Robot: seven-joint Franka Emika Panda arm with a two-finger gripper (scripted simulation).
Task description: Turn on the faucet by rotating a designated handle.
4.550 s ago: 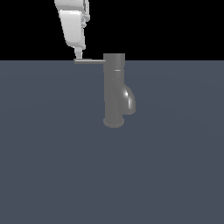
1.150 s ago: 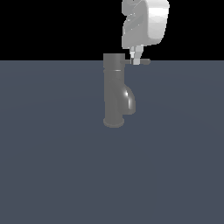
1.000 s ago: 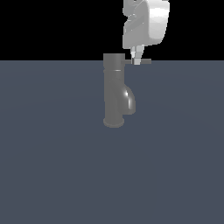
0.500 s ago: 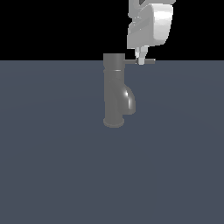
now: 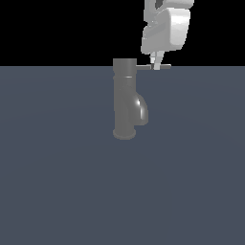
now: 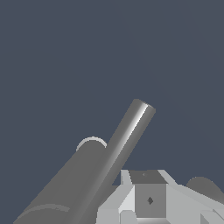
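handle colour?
Grey metal, with a bright highlight; the handle shows best in the wrist view.

a flat dark slate floor [image 5: 57, 191] carries only the upright faucet [image 5: 125, 103].

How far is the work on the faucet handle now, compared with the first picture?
Done: the thin grey metal handle has swung from the exterior view's left of the glossy dark-grey upright faucet to its right. In hand: the white gripper is at the rod; contact unclear. Left: whether further turning is needed cannot be told.

flat slate-blue floor [image 5: 57, 191], plain black backdrop [image 5: 57, 28] above
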